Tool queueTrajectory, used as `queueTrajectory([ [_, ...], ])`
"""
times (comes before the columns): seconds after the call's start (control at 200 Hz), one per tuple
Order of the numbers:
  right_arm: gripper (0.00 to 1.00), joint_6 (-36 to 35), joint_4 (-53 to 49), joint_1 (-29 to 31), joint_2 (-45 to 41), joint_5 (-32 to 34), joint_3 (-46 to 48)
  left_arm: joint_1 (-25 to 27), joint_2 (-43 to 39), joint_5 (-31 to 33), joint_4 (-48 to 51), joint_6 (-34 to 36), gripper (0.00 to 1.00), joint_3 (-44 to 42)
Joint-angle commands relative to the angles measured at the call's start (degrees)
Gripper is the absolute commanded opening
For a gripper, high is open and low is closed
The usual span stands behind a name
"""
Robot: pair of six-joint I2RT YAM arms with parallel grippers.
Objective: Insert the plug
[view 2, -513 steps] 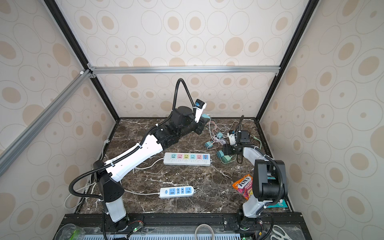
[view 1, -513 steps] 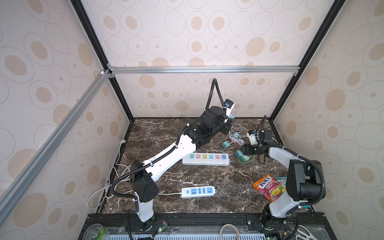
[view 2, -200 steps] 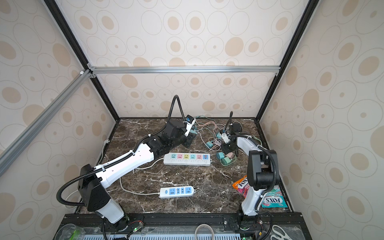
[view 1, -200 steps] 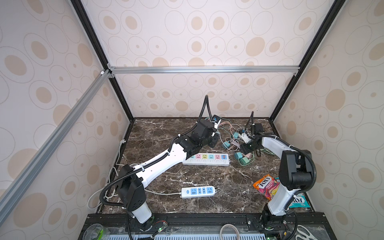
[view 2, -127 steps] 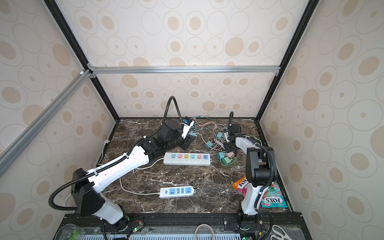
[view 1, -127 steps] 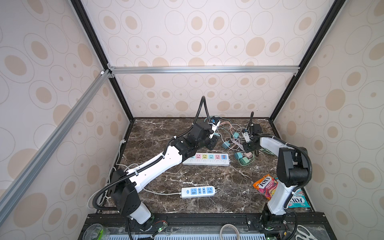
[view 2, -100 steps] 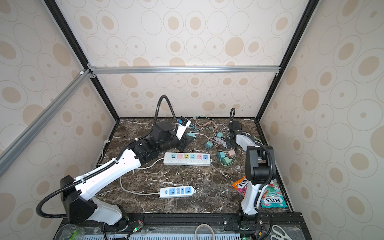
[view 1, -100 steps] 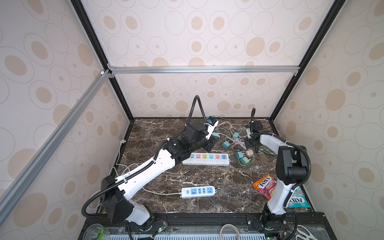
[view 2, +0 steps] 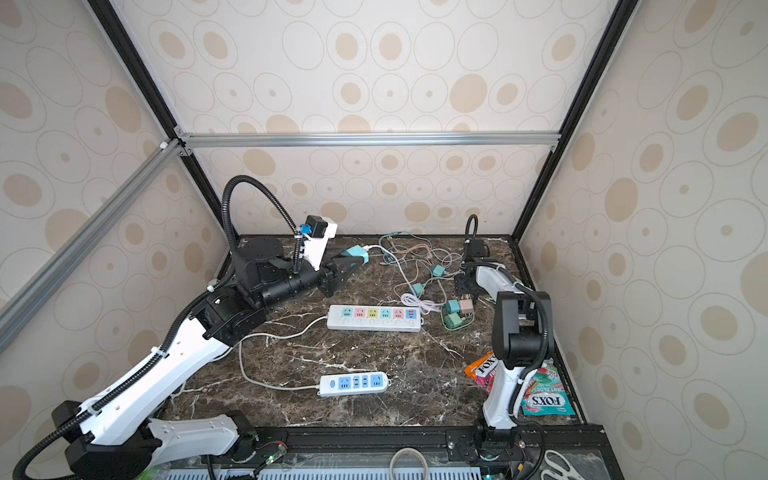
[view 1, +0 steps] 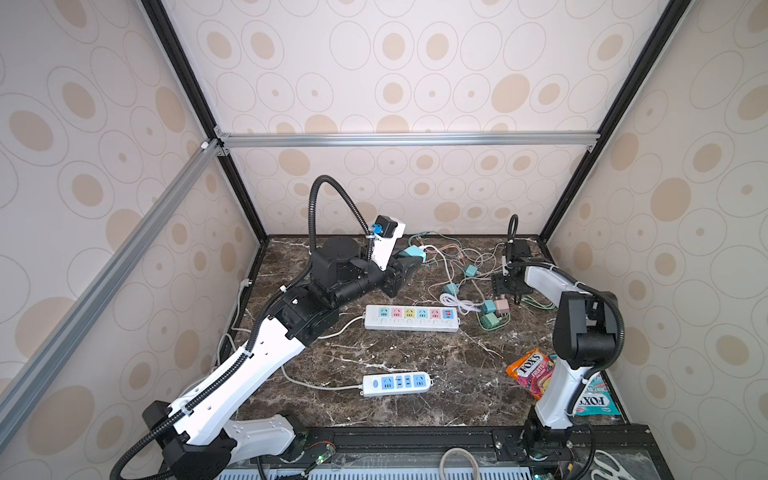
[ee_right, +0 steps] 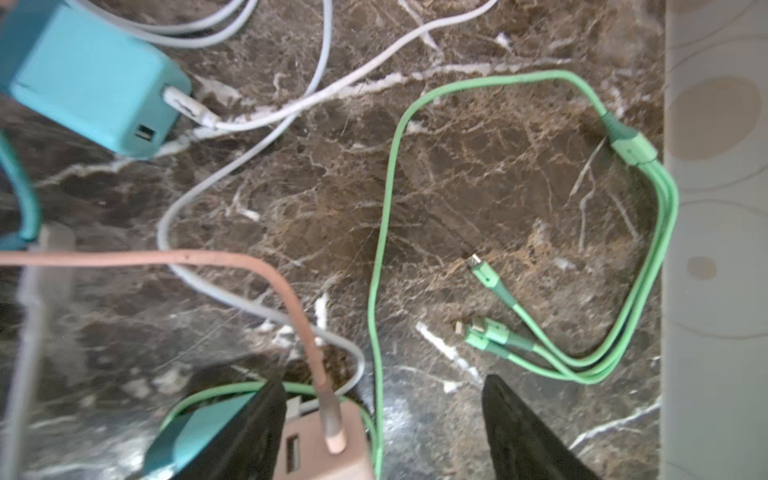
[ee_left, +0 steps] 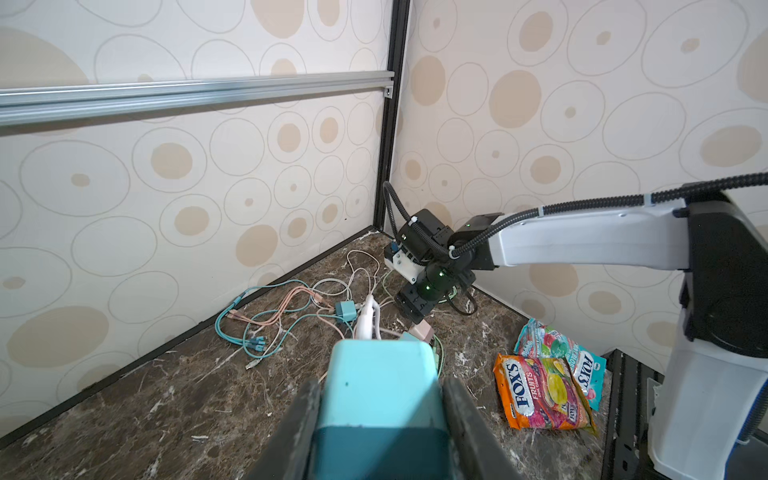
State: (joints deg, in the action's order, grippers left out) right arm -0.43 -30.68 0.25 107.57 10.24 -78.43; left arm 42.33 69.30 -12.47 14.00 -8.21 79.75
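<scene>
My left gripper (view 1: 409, 266) (view 2: 347, 262) is shut on a light-blue plug (view 1: 413, 252) (view 2: 355, 252) with a white cable, held above the back middle of the table. In the left wrist view the plug (ee_left: 382, 386) fills the gap between both fingers (ee_left: 297, 424). The white power strip with coloured sockets (view 1: 411, 318) (view 2: 374, 318) lies in front of it. My right gripper (view 1: 509, 287) (ee_right: 382, 415) is open and points down over a pink plug (view 1: 502, 305) (ee_right: 328, 444), which lies against one finger, with nothing gripped.
More teal plugs (view 1: 488, 307) (ee_right: 91, 79) and tangled cables, among them a green one (ee_right: 386, 208), cover the back right. A second white strip (view 1: 397, 383) lies near the front. Candy bags (view 1: 532, 368) (view 2: 544, 399) sit by the right arm's base.
The left arm has swung leftwards while keeping the blue plug. The right gripper has shifted slightly back over the pink plug and its jaws have widened.
</scene>
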Motion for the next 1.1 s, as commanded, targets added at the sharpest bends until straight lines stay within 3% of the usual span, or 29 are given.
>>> queueTrajectory([
  [0.0,0.81,3.22,-2.04,0.00,-6.11,-6.04,2.16,-0.41,0.65,1.07,-2.36,-0.48,0.00,2.00],
  [0.195,0.93,12.54,0.24,0.11,-14.38,-17.38,10.07,-0.50,3.28,2.18,-1.96,-1.02,0.00,1.73],
  [0.225,1.00,14.37,0.92,0.23,-15.59,-20.13,11.49,-0.49,3.60,2.35,-1.94,-0.97,0.00,1.72],
  [0.365,0.99,24.89,5.79,2.19,-21.01,-26.01,18.32,-0.54,4.40,3.22,-1.70,-0.57,0.00,1.81],
  [0.575,0.99,49.04,16.52,8.46,-27.16,-29.16,29.76,-0.62,4.65,5.16,-1.07,-0.48,0.00,1.70],
  [0.63,0.97,47.13,17.32,12.40,-28.47,-27.33,30.20,-0.61,4.52,5.72,-1.09,-0.49,0.00,1.31],
  [0.74,0.97,28.78,16.31,21.97,-28.39,-22.10,27.68,-0.66,4.58,8.78,-0.18,-0.79,0.00,1.09],
  [0.805,0.97,21.43,20.86,25.96,-27.24,-24.76,28.49,-1.12,5.02,9.16,0.41,-1.83,0.00,1.58],
  [0.95,0.97,21.39,34.02,31.80,-21.84,-28.87,30.08,-1.88,5.43,8.23,0.50,-4.23,0.00,2.43],
  [1.095,0.97,21.37,42.07,37.70,-14.29,-24.27,28.98,-2.15,5.52,8.45,0.30,-5.33,0.00,2.00],
])
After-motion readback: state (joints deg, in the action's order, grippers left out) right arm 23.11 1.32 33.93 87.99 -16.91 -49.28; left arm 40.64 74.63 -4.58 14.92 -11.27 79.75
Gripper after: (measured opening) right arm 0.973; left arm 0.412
